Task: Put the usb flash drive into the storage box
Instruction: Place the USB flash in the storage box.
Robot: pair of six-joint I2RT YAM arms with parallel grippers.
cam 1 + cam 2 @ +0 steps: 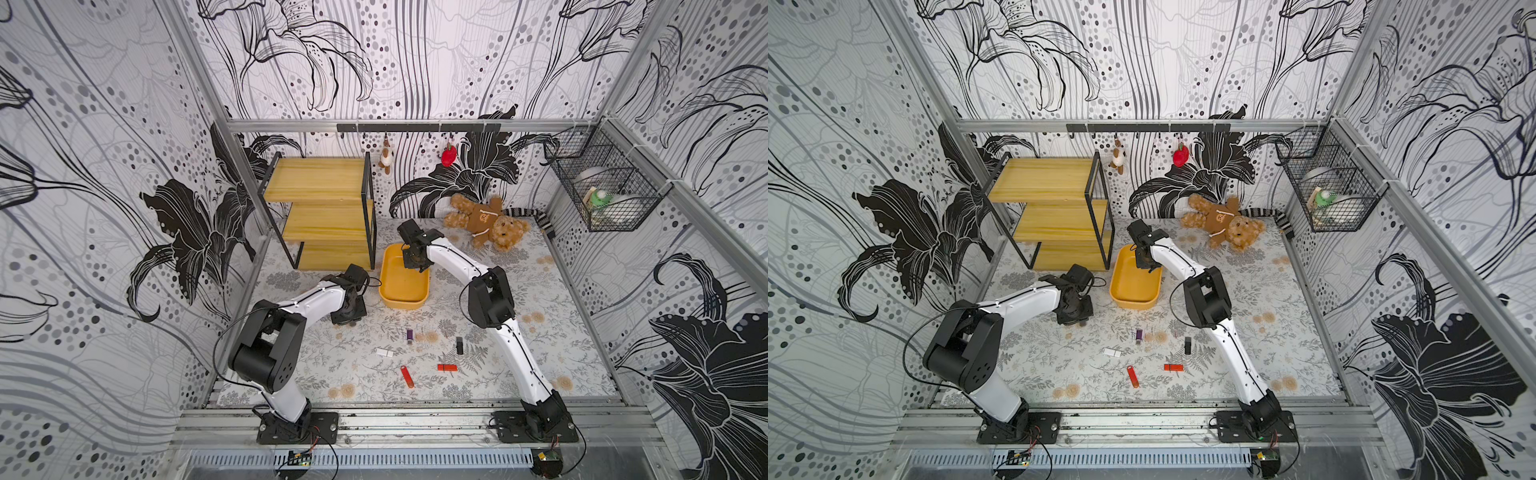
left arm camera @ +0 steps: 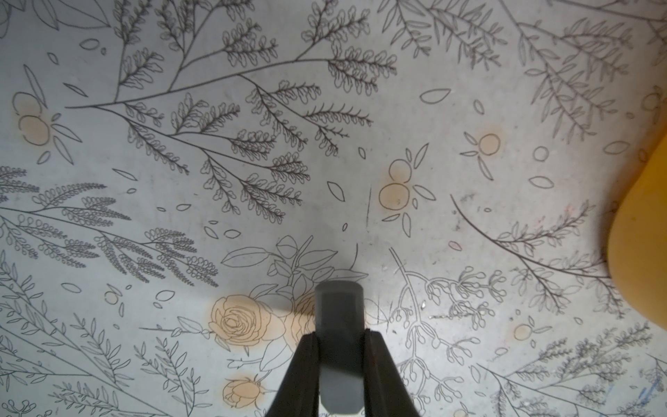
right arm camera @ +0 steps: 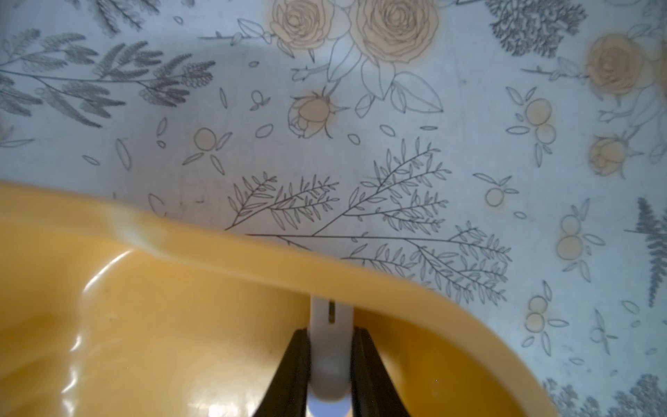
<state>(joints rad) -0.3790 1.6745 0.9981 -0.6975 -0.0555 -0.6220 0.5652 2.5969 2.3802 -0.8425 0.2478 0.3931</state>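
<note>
On the floral table [image 1: 519,353] the drop-off is in hand. The right gripper [image 3: 330,334], arm stretched forward and wrist pointing down, clamps a white drive [image 3: 330,314] just inside the rim of the box [image 1: 405,303]. Next it should simply let go (perhaps lowering first). The left gripper [image 2: 339,335] pinches a grey drive [image 2: 339,303] beside the box.

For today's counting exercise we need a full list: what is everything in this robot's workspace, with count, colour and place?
storage box: 1, yellow-orange, middle of table
loose flash drives: 5, purple, white, black, orange-red, red, table front
shelf rack: 1, wood, black frame, back left
teddy bear: 1, brown, back right
hanging toys: 2, cream-brown, red, back rail
wire basket: 1, black, high on right
left pincer: 1, black, shut on grey flash drive, left of box
right pincer: 1, black, shut on white flash drive, over box
</note>
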